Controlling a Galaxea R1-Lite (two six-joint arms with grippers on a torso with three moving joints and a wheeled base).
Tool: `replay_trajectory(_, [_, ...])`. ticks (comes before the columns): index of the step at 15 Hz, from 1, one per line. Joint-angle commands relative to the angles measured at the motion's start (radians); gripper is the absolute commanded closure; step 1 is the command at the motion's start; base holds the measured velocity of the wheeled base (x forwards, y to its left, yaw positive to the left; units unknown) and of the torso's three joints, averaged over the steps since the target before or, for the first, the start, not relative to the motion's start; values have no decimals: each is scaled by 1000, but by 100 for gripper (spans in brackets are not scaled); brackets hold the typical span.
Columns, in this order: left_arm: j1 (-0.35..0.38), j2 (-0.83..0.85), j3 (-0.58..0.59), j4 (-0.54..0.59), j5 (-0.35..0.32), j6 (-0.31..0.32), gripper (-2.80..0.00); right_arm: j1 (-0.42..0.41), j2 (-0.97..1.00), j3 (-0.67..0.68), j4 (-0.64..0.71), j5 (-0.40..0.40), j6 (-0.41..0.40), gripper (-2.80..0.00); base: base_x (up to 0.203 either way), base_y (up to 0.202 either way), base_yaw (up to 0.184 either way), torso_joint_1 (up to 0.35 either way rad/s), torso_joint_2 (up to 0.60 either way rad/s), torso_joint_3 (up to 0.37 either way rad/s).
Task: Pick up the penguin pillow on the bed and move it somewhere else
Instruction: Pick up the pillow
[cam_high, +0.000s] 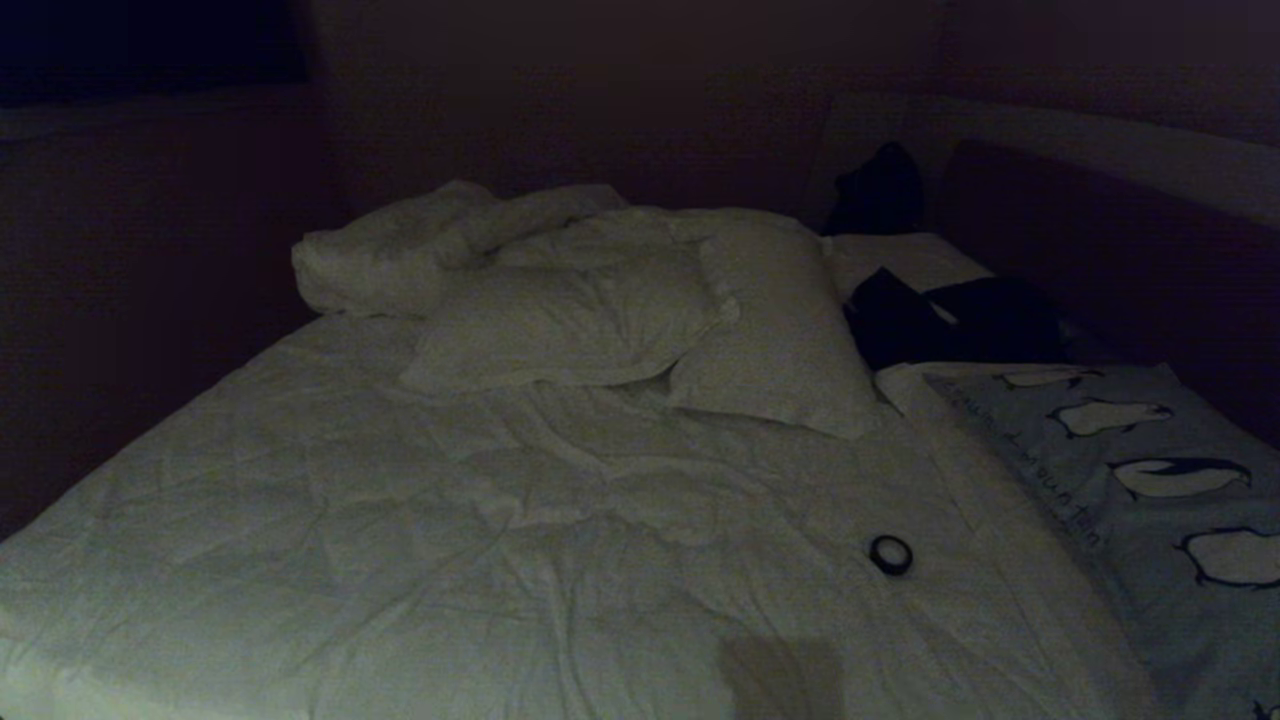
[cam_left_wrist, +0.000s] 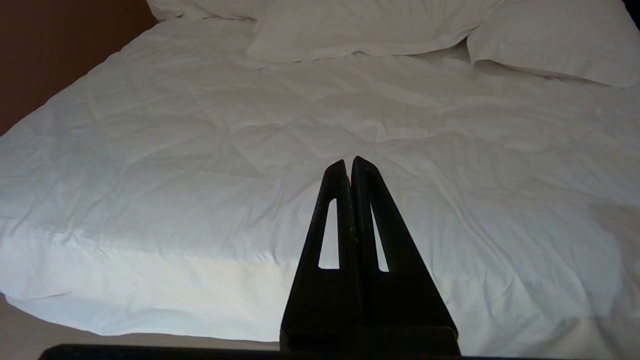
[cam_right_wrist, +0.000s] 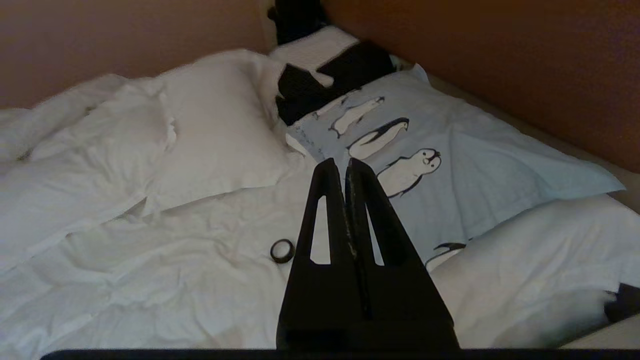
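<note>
Penguin pillow (cam_high: 1150, 480) at the bed's (cam_high: 400, 520) right edge beside white pillows (cam_high: 640, 320), small dark ring (cam_high: 890, 554) nearby, only wrist views show left pincer (cam_left_wrist: 349, 162) and right pincer (cam_right_wrist: 339, 162), both pressed together, empty, above the covers

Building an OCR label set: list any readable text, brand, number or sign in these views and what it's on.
No text reads cleanly anywhere.
penguin pillow: one line of dark handwritten-style lettering along its edge beside the penguin row, too small and blurred to quote.
small dark ring on the bed: no marking visible.
white pillows, dark fabric and both grippers: no labels or brands visible.
</note>
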Motion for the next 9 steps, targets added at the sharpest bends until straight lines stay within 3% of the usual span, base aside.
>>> replay_trajectory(1, [0, 0, 2, 0, 0, 0, 0, 0, -93, 35, -4, 196, -12, 0, 0, 0, 0, 0, 0, 0])
replay_trajectory(6, [0, 0, 2, 0, 0, 0, 0, 1, -236, 137, -10, 300, -175, 0, 0, 0, 0, 0, 0, 0])
replay_trajectory(9, [0, 0, 2, 0, 0, 0, 0, 1, -238, 210, -67, 301, -180, 0, 0, 0, 0, 0, 0, 0])
